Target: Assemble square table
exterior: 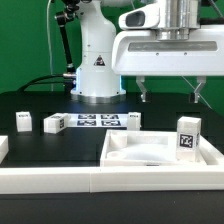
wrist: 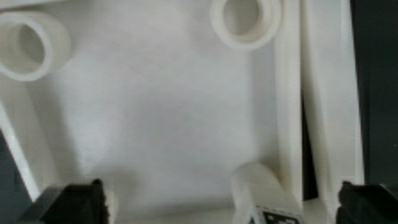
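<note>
wrist view puts our claw [wrist: 219,202] spread wide and pinching nothing, its fingertips [wrist: 75,200] hanging over the square table top [wrist: 160,120], which lies directly beneath us. a tagged leg block [wrist: 267,195] stands upright below the gap between the fingers, hard by the raised rim [wrist: 294,110]; we cannot tell whether it sits inside the tray. we judge both parts to be light, stiff, smooth plastic, likely slippery. the top is too broad to span, so we would take it by the rim wall, and the block by its flat sides. two round sockets [wrist: 249,20] [wrist: 27,48] lie farther along the floor. beyond the top, toward the arm's base [exterior: 97,70], loose leg blocks [exterior: 132,120] [exterior: 53,124] [exterior: 23,121] and the marker board [exterior: 98,121] sit well apart on the open dark table [exterior: 30,100], while a white border rail [exterior: 50,180] fences the opposite side.
</note>
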`<state>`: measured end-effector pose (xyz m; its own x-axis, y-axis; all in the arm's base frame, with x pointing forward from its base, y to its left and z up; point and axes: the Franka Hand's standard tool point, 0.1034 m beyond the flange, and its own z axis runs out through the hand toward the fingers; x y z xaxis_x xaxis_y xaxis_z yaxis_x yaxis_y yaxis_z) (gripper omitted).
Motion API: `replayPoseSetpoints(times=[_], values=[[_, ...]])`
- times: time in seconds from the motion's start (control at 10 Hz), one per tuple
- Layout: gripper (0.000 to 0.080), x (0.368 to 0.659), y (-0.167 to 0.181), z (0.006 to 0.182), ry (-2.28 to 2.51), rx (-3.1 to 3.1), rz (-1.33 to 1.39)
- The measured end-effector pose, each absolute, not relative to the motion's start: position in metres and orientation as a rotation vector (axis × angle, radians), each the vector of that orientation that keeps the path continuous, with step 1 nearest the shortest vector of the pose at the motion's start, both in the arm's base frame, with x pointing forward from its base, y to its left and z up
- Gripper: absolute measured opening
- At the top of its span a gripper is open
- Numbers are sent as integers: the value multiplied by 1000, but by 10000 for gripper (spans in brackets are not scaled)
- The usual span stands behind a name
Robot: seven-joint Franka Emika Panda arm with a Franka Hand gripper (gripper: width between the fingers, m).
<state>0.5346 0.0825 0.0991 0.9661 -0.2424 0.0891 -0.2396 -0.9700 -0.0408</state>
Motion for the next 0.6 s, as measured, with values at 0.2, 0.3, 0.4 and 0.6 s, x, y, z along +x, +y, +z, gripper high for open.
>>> replayPoseSetpoints(times=[0.2, 0.3, 0.4, 0.6], values=[[649, 487, 71, 83, 379, -3093, -141], [649, 474, 68, 76, 379, -3098, -143], [649, 463, 68, 69, 370, -3103, -147], [649, 454, 69, 69, 364, -3104, -132]])
